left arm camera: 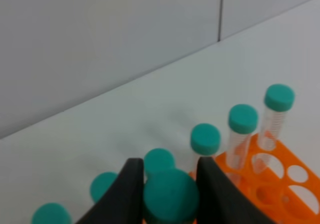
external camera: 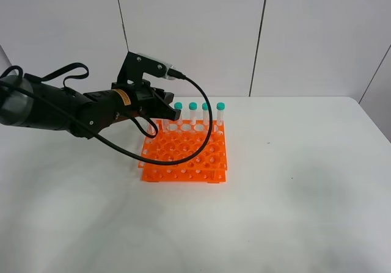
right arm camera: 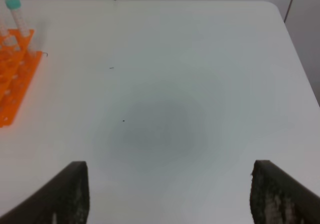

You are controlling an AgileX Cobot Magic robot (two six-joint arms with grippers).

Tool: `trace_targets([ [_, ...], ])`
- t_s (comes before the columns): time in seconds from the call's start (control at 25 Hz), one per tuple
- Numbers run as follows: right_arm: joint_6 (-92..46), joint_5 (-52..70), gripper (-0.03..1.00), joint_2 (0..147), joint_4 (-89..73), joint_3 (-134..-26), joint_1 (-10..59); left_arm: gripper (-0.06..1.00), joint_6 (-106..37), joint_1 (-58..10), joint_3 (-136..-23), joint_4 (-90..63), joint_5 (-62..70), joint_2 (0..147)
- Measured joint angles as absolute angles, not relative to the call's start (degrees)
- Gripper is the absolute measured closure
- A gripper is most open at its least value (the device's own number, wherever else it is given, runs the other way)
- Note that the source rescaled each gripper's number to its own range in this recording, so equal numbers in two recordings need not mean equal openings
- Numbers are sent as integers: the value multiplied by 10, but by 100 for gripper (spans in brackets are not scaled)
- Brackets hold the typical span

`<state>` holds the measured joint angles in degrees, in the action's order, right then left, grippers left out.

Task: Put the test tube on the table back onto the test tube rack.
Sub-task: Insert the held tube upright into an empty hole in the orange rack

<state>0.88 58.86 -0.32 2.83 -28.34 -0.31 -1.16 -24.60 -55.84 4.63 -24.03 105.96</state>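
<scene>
My left gripper is shut on a test tube; in the left wrist view its teal cap sits between the two black fingers. The tube is held just in front of the back row of the orange test tube rack, its clear body partly hidden by the gripper. Several more teal-capped tubes stand along the rack's back row and also show in the left wrist view. My right gripper is open and empty above the bare white table. It is out of the exterior high view.
The white table spreads wide around the rack. A grey panelled wall stands behind it. The left arm's black cable loops over the rack's front. The right wrist view shows the rack's edge and one tube.
</scene>
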Motion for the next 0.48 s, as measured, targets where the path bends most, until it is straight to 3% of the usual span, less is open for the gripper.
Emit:
trace_targets([
  [0.48, 9, 589, -3, -3, 28, -283, -3, 94, 16, -245, -558, 45, -237, 1064],
])
